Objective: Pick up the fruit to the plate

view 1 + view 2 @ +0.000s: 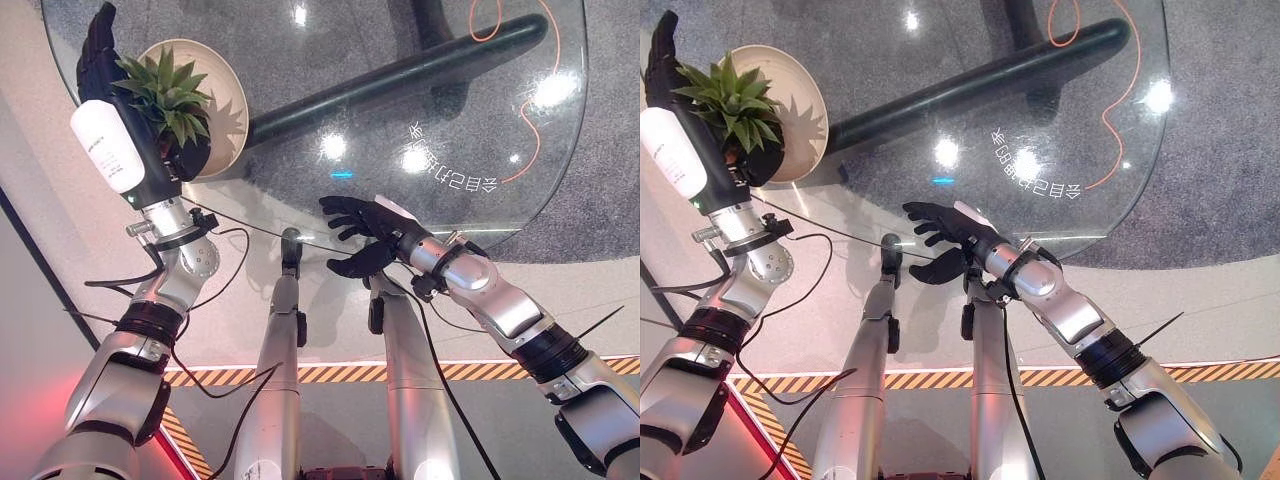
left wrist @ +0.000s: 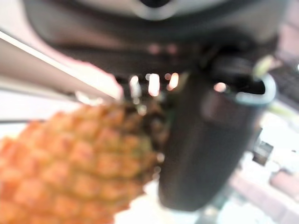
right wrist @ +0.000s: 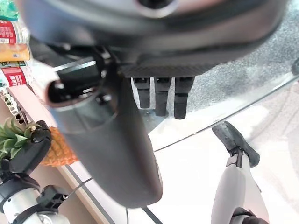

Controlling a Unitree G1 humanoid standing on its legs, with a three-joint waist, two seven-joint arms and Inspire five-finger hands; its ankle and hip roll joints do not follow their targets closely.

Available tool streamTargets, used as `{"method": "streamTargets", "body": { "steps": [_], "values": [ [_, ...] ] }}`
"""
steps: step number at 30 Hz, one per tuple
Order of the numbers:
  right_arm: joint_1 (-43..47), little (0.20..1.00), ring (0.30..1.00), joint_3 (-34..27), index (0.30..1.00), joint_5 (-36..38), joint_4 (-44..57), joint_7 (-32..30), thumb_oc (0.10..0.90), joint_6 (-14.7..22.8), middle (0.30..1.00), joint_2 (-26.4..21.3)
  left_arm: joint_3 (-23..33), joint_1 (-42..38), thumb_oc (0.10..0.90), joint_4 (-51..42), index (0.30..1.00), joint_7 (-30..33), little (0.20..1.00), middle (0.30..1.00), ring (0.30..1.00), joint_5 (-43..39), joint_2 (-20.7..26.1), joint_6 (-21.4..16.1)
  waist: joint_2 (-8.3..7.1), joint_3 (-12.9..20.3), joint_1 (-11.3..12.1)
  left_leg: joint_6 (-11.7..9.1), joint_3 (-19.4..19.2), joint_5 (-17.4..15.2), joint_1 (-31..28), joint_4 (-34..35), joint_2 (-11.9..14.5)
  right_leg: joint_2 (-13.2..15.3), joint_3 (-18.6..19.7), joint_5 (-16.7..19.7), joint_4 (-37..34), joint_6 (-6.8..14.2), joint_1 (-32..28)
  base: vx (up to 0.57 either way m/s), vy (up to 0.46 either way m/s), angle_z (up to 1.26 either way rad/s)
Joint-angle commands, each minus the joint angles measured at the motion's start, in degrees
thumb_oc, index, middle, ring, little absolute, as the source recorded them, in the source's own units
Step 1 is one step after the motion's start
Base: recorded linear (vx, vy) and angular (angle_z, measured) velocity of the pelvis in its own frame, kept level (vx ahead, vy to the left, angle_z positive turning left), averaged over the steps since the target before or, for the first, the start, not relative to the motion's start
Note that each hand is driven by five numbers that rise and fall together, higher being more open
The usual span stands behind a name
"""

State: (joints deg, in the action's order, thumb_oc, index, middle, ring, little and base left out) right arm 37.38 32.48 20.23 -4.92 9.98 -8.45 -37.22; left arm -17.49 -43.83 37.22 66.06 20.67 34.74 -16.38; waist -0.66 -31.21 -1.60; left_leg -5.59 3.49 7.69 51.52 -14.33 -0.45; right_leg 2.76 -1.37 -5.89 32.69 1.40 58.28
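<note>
**Pineapple held over the plate by the left hand**

The pineapple [image 2: 70, 163] is in the left hand [image 1: 150, 140], whose fingers are nearly straight and whose thumb is around its top, with the green leaf crown [image 1: 165, 95] sticking out toward the camera. It hangs directly over the cream plate [image 1: 228, 120], which sits on the glass table [image 1: 400, 120] near its left edge. I cannot tell if the fruit already touches the plate or is just above it.

In my judgement this fruit is rather heavy for one hand and stiff, with a rough, scaly skin that gives good friction, so it should not slip easily. The best place to hold it is around the middle of the body, lower than now. The leaves are springy and pointed, and they are a poor place for holding. Because the body is rounded, it may roll or tip when it is released on the shallow plate.

The right hand [image 1: 950, 240] is at the near edge of the table, well apart from the plate, its fingers spread and holding nothing.
</note>
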Motion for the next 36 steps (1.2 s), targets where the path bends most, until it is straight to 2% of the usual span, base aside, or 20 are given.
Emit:
{"method": "streamTargets", "body": {
  "steps": [1,8,12,14,16,21,27,36],
  "values": [
    [-5.9,0.900,0.900,0.1,0.900,0.0,6.2,2.1,0.800,1.2,0.900,-0.9,2.7,0.4,0.800,-3.0,0.900,5.3,0.900,0.900,0.900,2.0,3.7,-0.2,1.07,1.4,-0.7,3.9,-4.5,-6.0,-1.0,-6.2,-6.1,-3.4,-0.6,8.6,-11.2,2.8,-3.6,0.00,0.000,0.00],
    [-5.5,0.900,0.900,0.1,0.900,0.1,5.9,2.3,0.800,0.9,0.900,-0.6,3.4,0.6,0.800,-2.7,0.900,5.1,0.900,0.900,0.900,0.4,3.5,-2.4,1.12,1.4,-0.7,3.9,-4.5,-6.0,-1.7,-6.1,-6.1,-3.5,-0.3,8.5,-11.0,2.8,-4.2,0.00,0.000,0.00],
    [-5.4,0.900,0.900,0.0,0.900,-0.2,5.8,2.4,0.800,0.6,0.900,-0.2,4.5,0.9,0.800,-3.1,0.900,4.8,0.900,0.900,0.900,-2.6,2.8,-6.1,1.11,1.4,-0.7,4.1,-4.5,-6.2,-2.3,-6.1,-6.2,-3.7,-0.1,8.4,-10.9,2.8,-4.6,0.00,0.000,0.00],
    [-5.6,0.900,0.900,0.0,0.900,-0.5,5.6,2.3,0.800,0.8,0.900,0.3,5.6,1.4,0.800,-3.7,0.900,4.1,0.900,0.900,0.900,-5.5,2.2,-10.3,1.03,1.4,-0.5,4.1,-4.4,-6.3,-2.7,-6.1,-6.2,-3.7,-0.1,8.3,-10.8,2.8,-5.1,0.00,0.000,0.00],
    [-5.8,0.900,0.900,-0.2,0.900,-0.9,5.4,2.3,0.800,0.7,0.900,0.8,7.2,2.1,0.800,-4.9,0.900,2.0,0.900,0.900,0.900,-9.6,0.9,-16.1,0.91,1.4,-0.4,4.1,-4.3,-6.5,-3.0,-6.2,-6.2,-3.7,0.0,8.1,-10.7,2.8,-5.4,0.00,0.000,0.00],
    [-5.4,0.900,0.900,-0.7,0.900,-1.4,4.8,2.5,0.800,0.0,0.900,2.0,10.0,3.0,0.800,-7.4,0.900,-3.5,0.900,0.900,0.900,-19.7,-2.1,-25.9,0.48,1.4,-0.3,4.3,-4.2,-6.8,-3.4,-6.4,-6.3,-4.0,0.2,7.9,-10.5,2.7,-5.7,0.00,0.000,0.00],
    [-5.1,0.900,0.900,-0.9,0.900,-1.9,4.2,2.5,0.800,-0.6,0.900,3.5,11.7,3.3,0.800,-9.1,0.900,-7.1,0.900,0.900,0.900,-25.3,-4.6,-30.4,-0.03,1.4,-0.2,4.5,-4.1,-7.1,-3.9,-6.5,-6.4,-4.4,0.5,8.0,-10.5,2.7,-6.1,0.00,0.000,0.00],
    [-4.5,0.900,0.900,-0.7,0.900,-1.5,3.7,2.7,0.800,-0.8,0.900,4.2,12.4,2.3,0.800,-9.3,0.900,-4.8,0.900,0.900,0.900,-23.7,-4.3,-30.7,0.16,1.4,-0.3,4.8,-4.5,-7.8,-5.0,-6.9,-6.4,-4.3,1.0,7.6,-10.2,2.6,-7.3,0.01,0.004,0.03]
  ]
}}
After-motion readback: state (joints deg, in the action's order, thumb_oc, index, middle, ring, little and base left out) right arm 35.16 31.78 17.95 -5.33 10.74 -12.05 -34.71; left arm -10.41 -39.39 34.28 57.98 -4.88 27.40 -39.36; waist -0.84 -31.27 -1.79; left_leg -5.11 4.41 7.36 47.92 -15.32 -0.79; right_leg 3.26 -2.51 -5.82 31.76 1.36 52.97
